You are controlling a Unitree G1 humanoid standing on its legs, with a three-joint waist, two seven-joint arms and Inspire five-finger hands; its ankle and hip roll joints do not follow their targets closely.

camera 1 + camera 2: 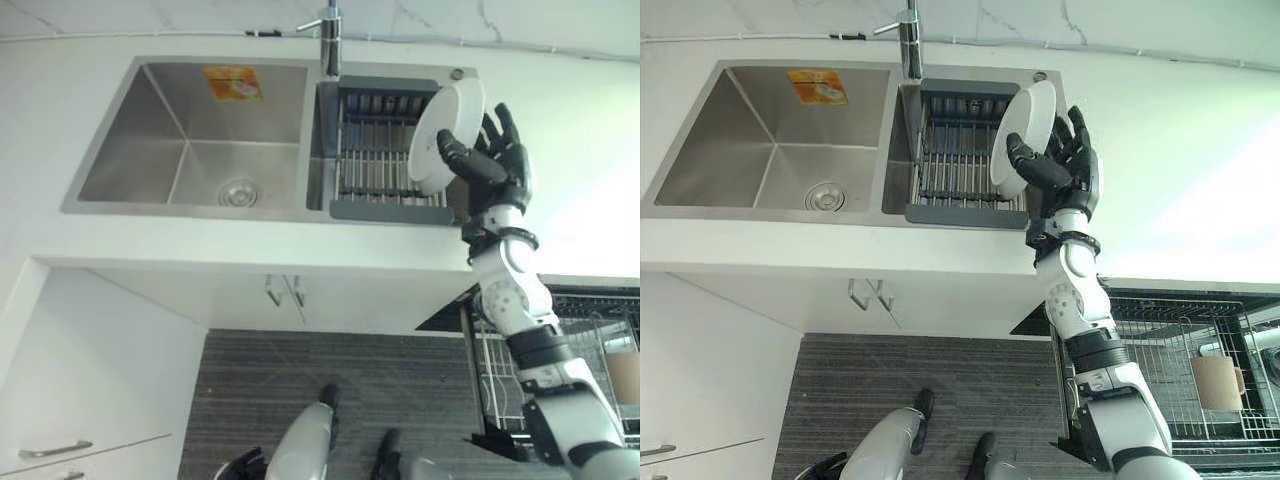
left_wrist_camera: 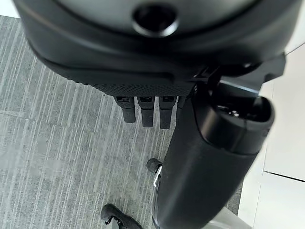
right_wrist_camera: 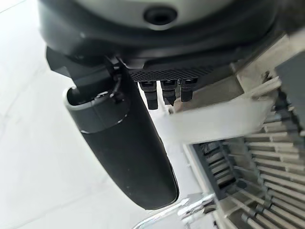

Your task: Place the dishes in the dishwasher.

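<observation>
The right hand [image 1: 492, 165] is open around a white plate [image 1: 447, 135], about to grip it, its thumb curling across the plate's face and its fingers spreading behind the rim. The plate is leaning on edge in the dark drying rack [image 1: 385, 150] that is sitting in the right basin of the sink [image 1: 190, 130], at about one o'clock in the head views. The left hand [image 2: 145, 112] is hanging idle over the grey floor [image 2: 57, 157], its fingers pointing down, relaxed and holding nothing. At about four o'clock, under the counter [image 1: 560, 110], the dishwasher's wire basket [image 1: 1185, 370] is standing pulled out and ready. Judging from this, the task is only beginning: one plate is about to be grasped, and carrying it down and slotting it in is still ahead.
</observation>
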